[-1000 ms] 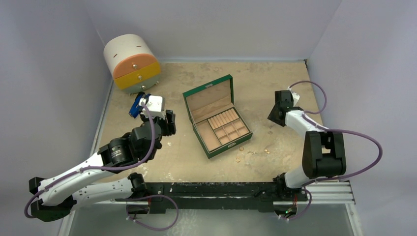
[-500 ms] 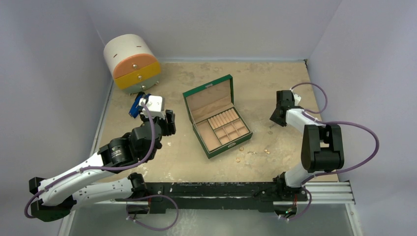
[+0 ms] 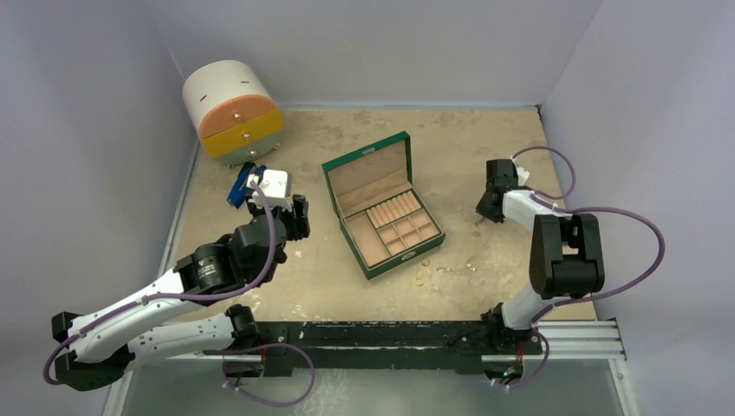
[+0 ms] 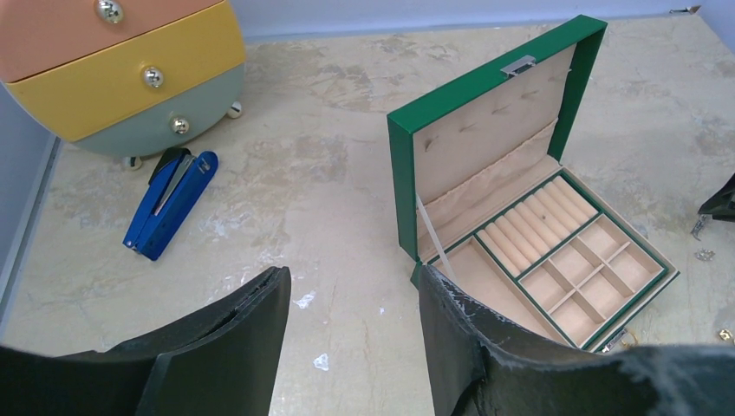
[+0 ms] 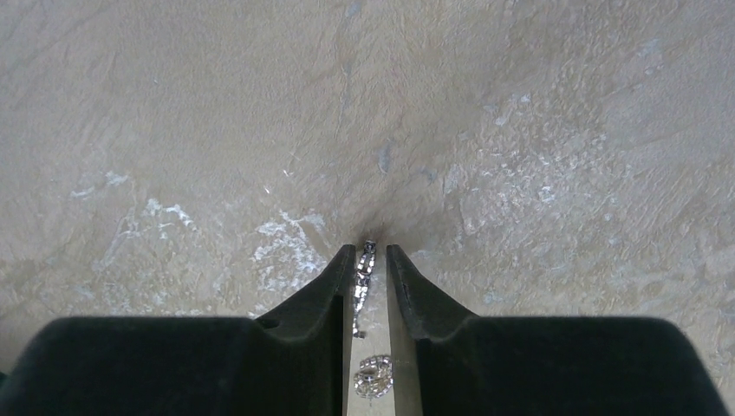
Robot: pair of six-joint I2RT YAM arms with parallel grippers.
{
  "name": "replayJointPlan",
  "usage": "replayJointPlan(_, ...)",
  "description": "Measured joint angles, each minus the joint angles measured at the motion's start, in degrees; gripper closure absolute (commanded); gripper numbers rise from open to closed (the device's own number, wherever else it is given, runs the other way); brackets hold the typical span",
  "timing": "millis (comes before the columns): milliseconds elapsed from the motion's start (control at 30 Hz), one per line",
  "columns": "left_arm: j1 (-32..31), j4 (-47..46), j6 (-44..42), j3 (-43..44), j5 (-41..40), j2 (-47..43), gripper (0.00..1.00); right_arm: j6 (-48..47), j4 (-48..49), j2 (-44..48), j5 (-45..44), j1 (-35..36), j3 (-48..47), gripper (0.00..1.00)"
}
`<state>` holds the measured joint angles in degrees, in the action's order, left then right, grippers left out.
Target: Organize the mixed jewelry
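silver piece (image 5: 363,282): lying right between the right pincer (image 5: 371,251) tips, long axis along the fingers
grip: jaws nearly closed, can't tell if it's pinched

Left gripper (image 4: 351,277) half-open aloft; right gripper (image 5: 371,251) narrowly parted, low.

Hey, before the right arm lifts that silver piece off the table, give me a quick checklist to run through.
1. Silver jewelry piece lies between the fingers of the right gripper: ok.
2. Jaws clamped on it: not ok, gaps show on either side.
3. Second sparkly piece, farther back between the fingers, is separate from the first: cannot tell.
4. Green jewelry box lid open, compartments bare: ok.
5. Left gripper open, holding nothing, left of the box: ok.
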<state>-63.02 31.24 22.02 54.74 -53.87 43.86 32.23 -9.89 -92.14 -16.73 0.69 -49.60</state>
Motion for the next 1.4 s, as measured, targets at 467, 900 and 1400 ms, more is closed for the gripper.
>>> replayJointPlan(467, 0.0, 0.1, 0.0, 0.0, -0.2, 0.0, 0.44, 0.2, 0.0, -1.2, 0.0, -0.3, -0.3, 0.95)
replayJointPlan(900, 0.0, 0.1, 0.0, 0.0, -0.2, 0.0, 0.44, 0.1, 0.2, -0.9, 1.4, -0.4, -0.5, 1.0)
replayJointPlan(1400, 0.0, 0.1, 0.0, 0.0, -0.4, 0.1, 0.44, -1.2, 1.7, 7.2, 3.8, -0.4, 0.4, 1.0)
